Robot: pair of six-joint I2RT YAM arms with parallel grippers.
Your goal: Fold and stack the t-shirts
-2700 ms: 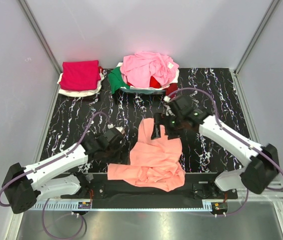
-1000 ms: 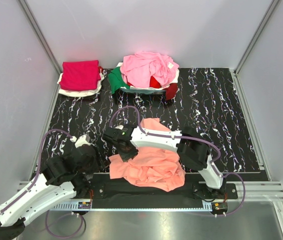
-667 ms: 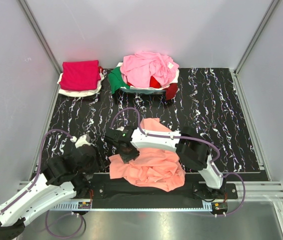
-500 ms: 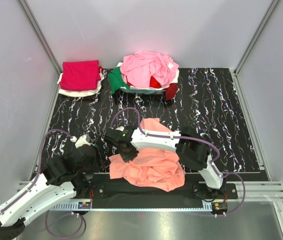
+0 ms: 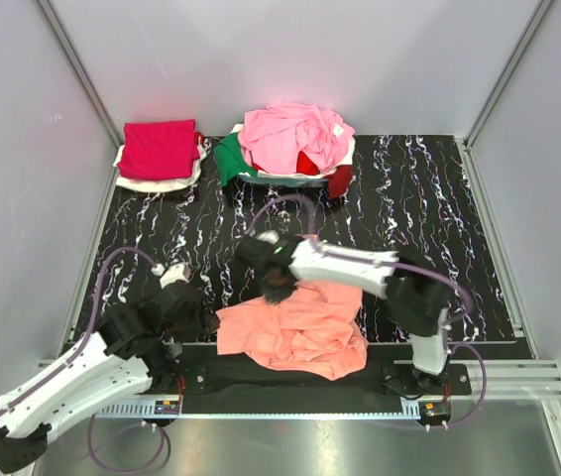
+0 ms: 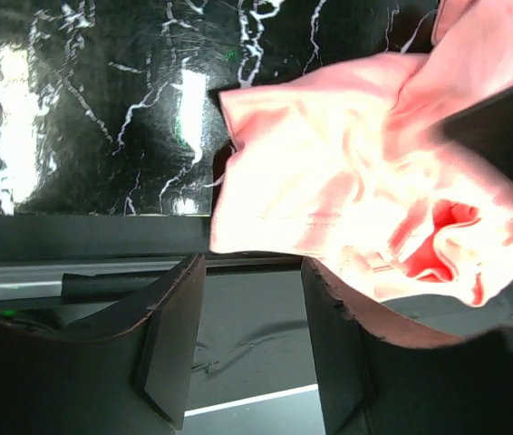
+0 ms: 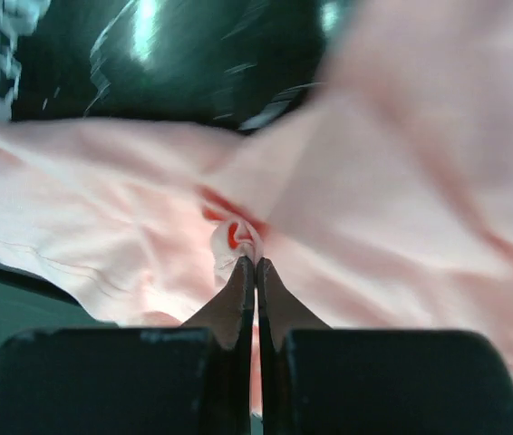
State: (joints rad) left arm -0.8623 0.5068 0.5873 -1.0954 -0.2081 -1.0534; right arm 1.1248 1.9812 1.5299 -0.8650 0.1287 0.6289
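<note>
Pale booth walls around a dark marbled tabletop (image 5: 429,198).
Plain grey-white walls (image 5: 290,50) stand at nine, twelve and three o'clock, with slanting aluminium struts (image 5: 77,69) at eleven and one. A black, white-veined mat (image 5: 152,238) covers the tabletop, glossy enough to throw back bright patches of light (image 6: 12,118). At six o'clock a black mounting plate (image 5: 290,375) crosses the near edge, with a strip of brushed metal (image 5: 310,446) below it. The light is soft and even.
</note>
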